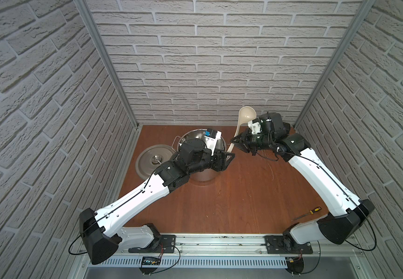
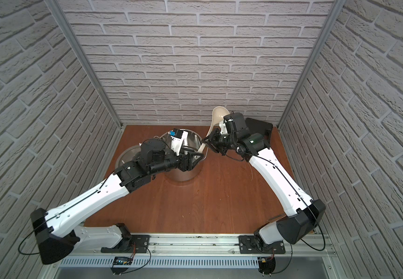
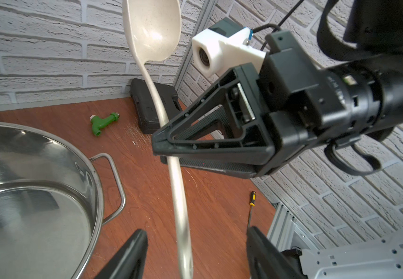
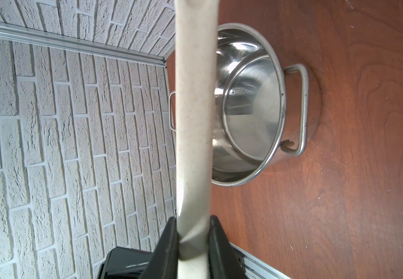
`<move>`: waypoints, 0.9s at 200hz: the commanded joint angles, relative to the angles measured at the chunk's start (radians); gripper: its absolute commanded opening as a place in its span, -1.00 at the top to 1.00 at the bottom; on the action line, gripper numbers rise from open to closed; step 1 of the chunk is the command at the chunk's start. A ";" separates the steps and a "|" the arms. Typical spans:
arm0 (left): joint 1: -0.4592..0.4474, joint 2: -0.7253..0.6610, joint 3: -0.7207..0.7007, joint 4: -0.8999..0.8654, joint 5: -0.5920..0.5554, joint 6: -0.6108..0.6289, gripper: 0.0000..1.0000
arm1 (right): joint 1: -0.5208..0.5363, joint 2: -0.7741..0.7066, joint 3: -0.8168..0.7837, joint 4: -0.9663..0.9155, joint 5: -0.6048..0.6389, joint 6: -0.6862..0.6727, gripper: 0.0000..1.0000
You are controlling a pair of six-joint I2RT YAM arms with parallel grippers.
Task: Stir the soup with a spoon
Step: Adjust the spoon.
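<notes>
Cream plastic spoon [image 3: 176, 178], deep round bowl, long slim handle, held off table, tilted, bowl uppermost, just beside steel pot [image 1: 202, 176] on its right-arm side. Right arm bent, right gripper [image 1: 233, 140] clamped on handle at mid-length, pointing sideways toward pot. Left arm stretches across pot, left gripper [image 3: 196, 230] spread wide around handle's lower end (gap visible either side). Count: one spoon, one pot, one lid [image 1: 151, 160], one screwdriver [image 1: 310, 212], one green pipe fitting [image 3: 102, 122], one black case [image 3: 147, 106], two arms.

Cream spoon [image 1: 246, 116], aloft, near-upright, bowl uppermost
</notes>
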 commanded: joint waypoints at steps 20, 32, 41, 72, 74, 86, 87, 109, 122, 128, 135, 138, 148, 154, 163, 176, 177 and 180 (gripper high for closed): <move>-0.004 0.038 0.058 0.015 0.075 -0.010 -0.13 | 0.019 -0.049 0.010 0.063 -0.028 0.015 0.95; -0.003 0.046 0.064 0.013 0.085 -0.018 -0.07 | 0.022 -0.052 0.010 0.065 -0.029 0.018 0.95; -0.001 0.050 0.063 0.018 0.092 -0.025 -0.05 | 0.024 -0.055 0.010 0.067 -0.031 0.018 0.95; 0.012 0.052 0.053 0.036 0.110 -0.052 0.08 | 0.031 -0.069 0.003 0.068 -0.033 0.017 0.95; 0.013 0.052 0.053 0.039 0.113 -0.054 0.09 | 0.032 -0.070 0.003 0.068 -0.033 0.017 0.95; 0.022 0.052 0.045 0.052 0.125 -0.070 0.18 | 0.033 -0.076 -0.004 0.068 -0.033 0.015 0.95; 0.022 0.052 0.045 0.053 0.126 -0.071 0.19 | 0.033 -0.076 -0.005 0.067 -0.033 0.015 0.95; 0.039 0.047 0.037 0.065 0.143 -0.093 0.30 | 0.035 -0.083 -0.014 0.065 -0.027 0.007 0.95; 0.047 0.045 0.033 0.073 0.157 -0.106 0.30 | 0.034 -0.085 -0.018 0.058 -0.023 -0.002 0.95; 0.050 0.045 0.033 0.076 0.163 -0.111 0.30 | 0.035 -0.085 -0.020 0.057 -0.022 -0.006 0.95; 0.050 0.046 0.032 0.080 0.169 -0.114 0.30 | 0.038 -0.085 -0.022 0.058 -0.021 -0.011 0.95; 0.052 0.048 0.034 0.080 0.172 -0.116 0.30 | 0.039 -0.085 -0.023 0.057 -0.020 -0.012 0.95; 0.054 0.049 0.034 0.081 0.178 -0.120 0.30 | 0.042 -0.082 -0.021 0.052 -0.017 -0.018 0.95; 0.057 0.051 0.034 0.082 0.183 -0.123 0.30 | 0.045 -0.080 -0.019 0.046 -0.014 -0.022 0.95; 0.058 0.054 0.036 0.082 0.190 -0.125 0.30 | 0.049 -0.081 -0.020 0.045 -0.009 -0.025 0.95; 0.059 0.058 0.037 0.080 0.199 -0.127 0.32 | 0.054 -0.083 -0.025 0.046 -0.002 -0.024 0.95; 0.059 0.058 0.038 0.081 0.201 -0.128 0.32 | 0.054 -0.083 -0.025 0.048 -0.002 -0.024 0.95; 0.060 0.057 0.039 0.080 0.204 -0.128 0.33 | 0.054 -0.083 -0.026 0.051 -0.002 -0.023 0.95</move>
